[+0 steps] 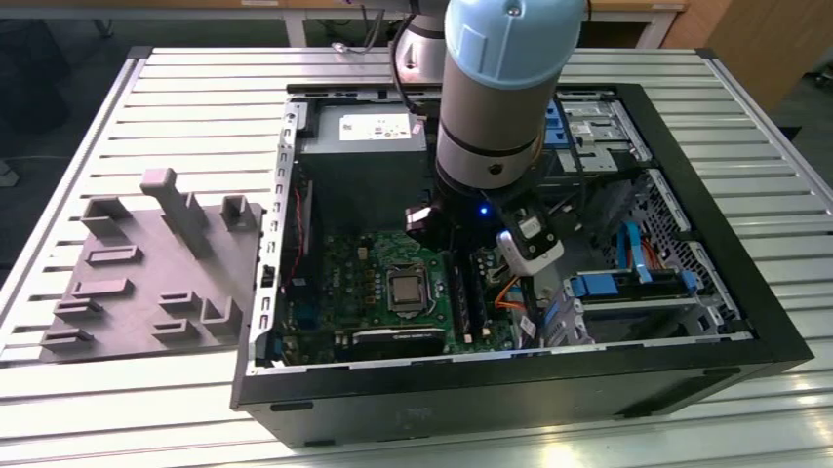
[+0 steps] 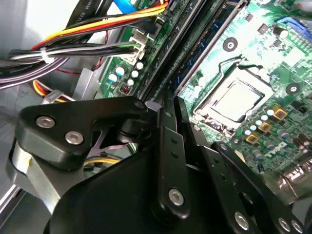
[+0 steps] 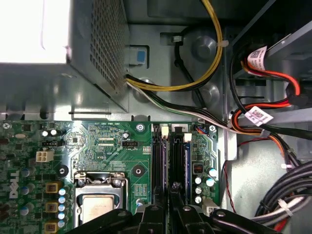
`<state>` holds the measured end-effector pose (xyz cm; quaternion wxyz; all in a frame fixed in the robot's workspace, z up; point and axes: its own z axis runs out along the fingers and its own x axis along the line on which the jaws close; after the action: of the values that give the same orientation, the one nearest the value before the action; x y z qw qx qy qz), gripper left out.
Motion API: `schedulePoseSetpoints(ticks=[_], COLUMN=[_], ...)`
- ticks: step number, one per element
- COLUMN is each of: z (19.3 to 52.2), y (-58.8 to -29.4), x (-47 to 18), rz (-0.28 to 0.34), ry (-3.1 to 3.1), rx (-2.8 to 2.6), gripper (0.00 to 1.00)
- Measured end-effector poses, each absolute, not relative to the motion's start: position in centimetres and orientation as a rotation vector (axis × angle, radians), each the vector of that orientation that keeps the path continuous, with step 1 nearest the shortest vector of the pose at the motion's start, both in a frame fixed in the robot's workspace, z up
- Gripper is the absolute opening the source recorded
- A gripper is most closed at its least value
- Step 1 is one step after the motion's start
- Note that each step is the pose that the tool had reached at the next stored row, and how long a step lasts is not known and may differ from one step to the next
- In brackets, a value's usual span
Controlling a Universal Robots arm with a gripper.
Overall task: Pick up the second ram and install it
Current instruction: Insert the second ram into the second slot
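Left to right in the exterior view: grey fixture tray (image 1: 150, 283), open computer case (image 1: 729, 331), green motherboard (image 1: 371, 288). Gripper (image 3: 168, 207) lowered over the memory slots (image 3: 168, 156), fingers pressed together, apparently seating the second ram (image 3: 176, 163) upright in its slot.

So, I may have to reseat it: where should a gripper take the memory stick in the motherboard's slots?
By its long top edge, near the middle, pinching the two flat faces from straight above. The memory stick seems to stand on edge on the motherboard, slots close alongside.
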<state>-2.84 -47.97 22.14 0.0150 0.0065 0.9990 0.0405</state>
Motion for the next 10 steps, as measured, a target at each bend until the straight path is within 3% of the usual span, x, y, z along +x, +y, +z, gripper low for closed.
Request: schedulePoseSetpoints(ticks=[10], z=[24.2], y=[-48.0], x=[-2.8], rz=[0.126], ry=[3.105], rx=[0.02], gripper=[0.19])
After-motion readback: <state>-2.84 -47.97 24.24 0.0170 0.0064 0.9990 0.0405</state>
